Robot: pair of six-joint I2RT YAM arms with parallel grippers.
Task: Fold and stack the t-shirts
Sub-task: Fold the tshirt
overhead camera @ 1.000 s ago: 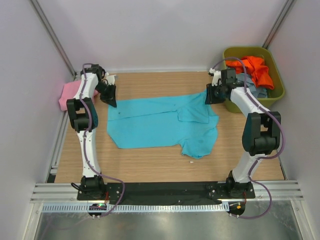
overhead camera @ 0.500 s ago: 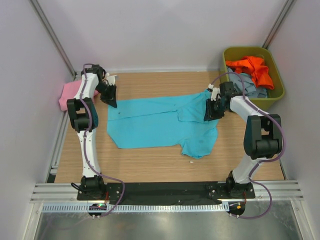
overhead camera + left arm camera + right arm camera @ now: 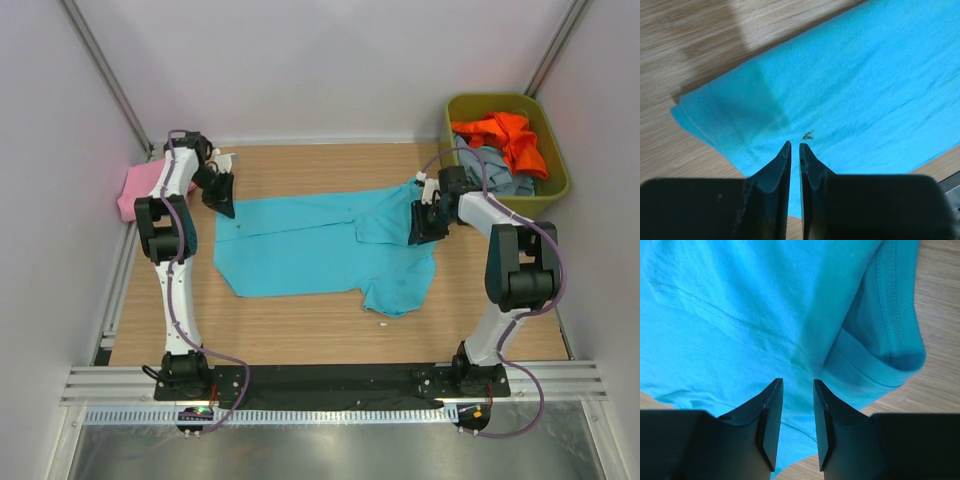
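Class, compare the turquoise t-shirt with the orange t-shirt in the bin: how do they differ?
The turquoise t-shirt lies spread out on the table; the orange t-shirt sits crumpled in the olive-green bin. The turquoise t-shirt looks much larger than the bunched orange t-shirt. Both are plain-coloured cloth.

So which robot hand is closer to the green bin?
The right one. The right gripper is at the end of the turquoise t-shirt just beside the olive-green bin; the left gripper is at the shirt's opposite corner, far from the bin.
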